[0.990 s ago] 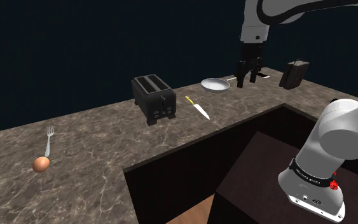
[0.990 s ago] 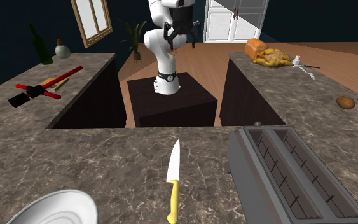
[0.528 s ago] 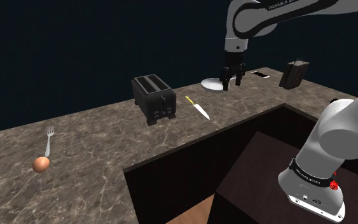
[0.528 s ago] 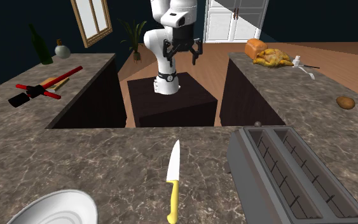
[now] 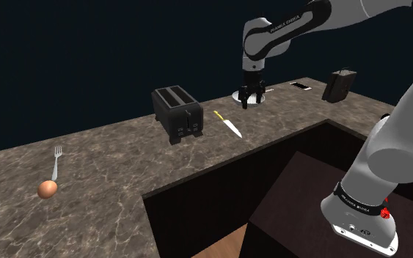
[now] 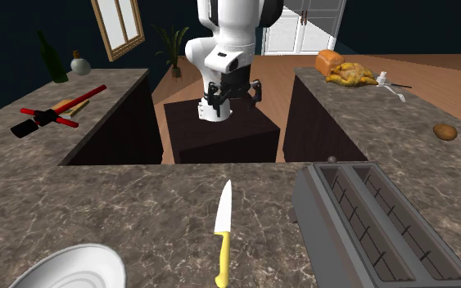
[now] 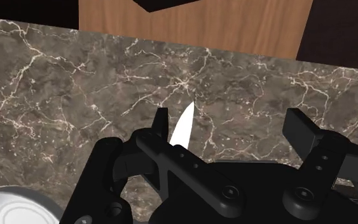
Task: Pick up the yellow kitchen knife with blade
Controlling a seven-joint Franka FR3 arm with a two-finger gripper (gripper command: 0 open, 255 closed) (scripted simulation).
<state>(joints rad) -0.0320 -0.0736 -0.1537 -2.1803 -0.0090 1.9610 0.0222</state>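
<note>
We log gripper (image 5: 252, 96) spread wide, holding nothing, hovering above counter (image 5: 124, 168) | yellow-handled knife (image 5: 228, 124) lies flat between toaster (image 5: 177, 112) and white bowl (image 6: 65, 270), blade tip beside one finger, off-centre | risk, we judge: descending thus pins the blade or knocks the bowl; thin knife may skid.

Toaster (image 5: 177, 113), fork (image 5: 56, 161), egg (image 5: 47, 189) (on countertop (image 5: 117, 157)).

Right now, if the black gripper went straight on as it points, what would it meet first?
Probably the yellow-handled knife's white blade, below the gripper on the brown marbled countertop; depth is unclear.
</note>
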